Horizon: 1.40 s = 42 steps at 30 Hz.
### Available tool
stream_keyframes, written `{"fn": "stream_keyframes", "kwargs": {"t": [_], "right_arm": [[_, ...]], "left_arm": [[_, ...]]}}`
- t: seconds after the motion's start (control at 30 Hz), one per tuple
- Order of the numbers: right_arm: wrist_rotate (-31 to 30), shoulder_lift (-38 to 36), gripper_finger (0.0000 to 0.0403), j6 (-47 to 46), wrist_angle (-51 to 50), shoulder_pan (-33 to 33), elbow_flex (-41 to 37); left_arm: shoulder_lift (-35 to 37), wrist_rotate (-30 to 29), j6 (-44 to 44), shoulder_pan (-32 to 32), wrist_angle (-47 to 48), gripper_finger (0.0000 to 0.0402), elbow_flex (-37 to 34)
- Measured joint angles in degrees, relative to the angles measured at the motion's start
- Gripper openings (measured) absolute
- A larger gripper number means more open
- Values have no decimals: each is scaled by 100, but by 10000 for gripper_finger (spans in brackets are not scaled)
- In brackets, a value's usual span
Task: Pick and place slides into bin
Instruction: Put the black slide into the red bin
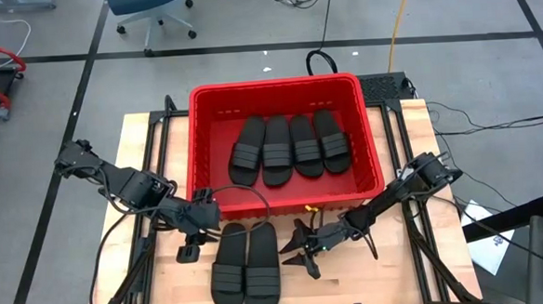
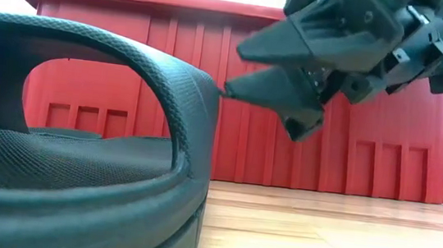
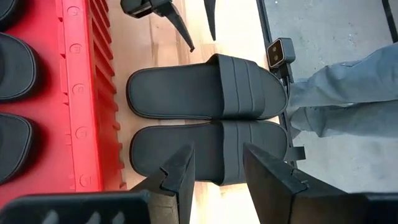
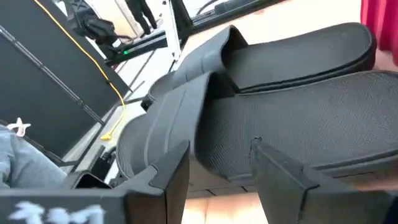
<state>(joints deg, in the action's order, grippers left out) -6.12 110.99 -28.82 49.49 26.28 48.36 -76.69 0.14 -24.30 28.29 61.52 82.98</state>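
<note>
The red bin (image 1: pixel 208 99) stands at the table's middle and holds several black slides (image 1: pixel 290 146) lying side by side on its floor. Two more black slides (image 1: pixel 245 270) lie sole-down on the table in front of the bin, side by side, straps toward the near edge. My left gripper (image 1: pixel 194 238) is open and hovers just left of this pair; its wrist view shows both slides (image 3: pixel 208 121) beyond its fingers. My right gripper (image 1: pixel 294 253) is open, just right of the pair, fingers pointing at the nearer slide (image 4: pixel 298 124). It touches nothing in the low view (image 2: pixel 231 74).
The bin's near wall (image 2: pixel 326 151) stands right behind the two loose slides. Bare wooden table (image 1: pixel 353 278) lies to the right of the slides. A person's leg in jeans (image 3: pixel 336 93) stands beyond the table's near edge. Cables and an office chair (image 1: pixel 153 14) are on the floor behind.
</note>
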Motion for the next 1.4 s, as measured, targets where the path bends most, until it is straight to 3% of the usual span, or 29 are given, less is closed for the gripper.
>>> {"fn": "stream_keyframes", "kwargs": {"t": [0.27, 0.5, 0.7, 1.4], "right_arm": [[9, 243, 155, 22, 9, 43, 217], [-166, 241, 155, 746, -309, 275, 598], [28, 243, 155, 268, -657, 133, 640], [45, 457, 155, -36, -89, 90, 658]], "left_arm": [[-2, -1, -26, -4, 7, 131, 0], [-2, -2, 1, -6, 46, 131, 0], [-2, -2, 5, -6, 48, 131, 0], [-2, -2, 9, -8, 48, 131, 0]]}}
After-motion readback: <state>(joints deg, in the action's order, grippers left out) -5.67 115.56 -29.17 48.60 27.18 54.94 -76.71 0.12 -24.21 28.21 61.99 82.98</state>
